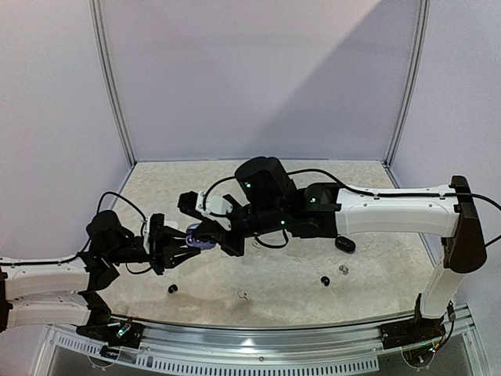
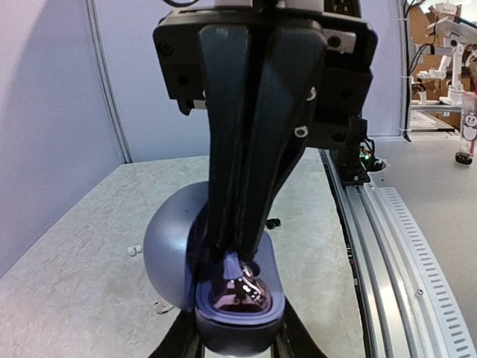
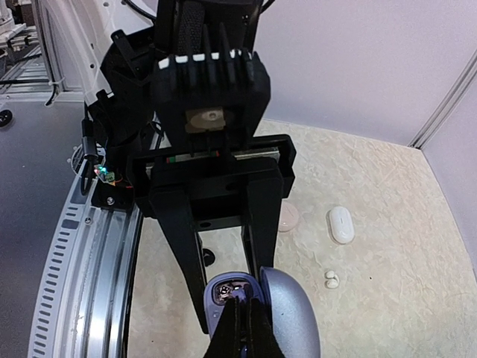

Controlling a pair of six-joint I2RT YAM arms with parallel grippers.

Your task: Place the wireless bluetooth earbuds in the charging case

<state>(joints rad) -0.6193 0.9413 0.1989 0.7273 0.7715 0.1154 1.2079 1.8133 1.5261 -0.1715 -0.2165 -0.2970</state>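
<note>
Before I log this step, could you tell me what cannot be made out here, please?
Right wrist view: whether the right fingers hold a bud; their tips hide it inside the charging case.
Top view: loose buds, too small to identify.
Left wrist view: left fingers, cut by bottom edge.

The left arm (image 1: 47, 278) reaches low and to the right from its base, and the left gripper (image 1: 186, 249) is clamped narrowly on the open charging case (image 1: 200, 237). The right arm (image 1: 391, 210) stretches across from the right side with its wrist angled toward the left one. The right gripper (image 2: 237, 255) has its fingers pressed together, tips down inside that case.
</note>
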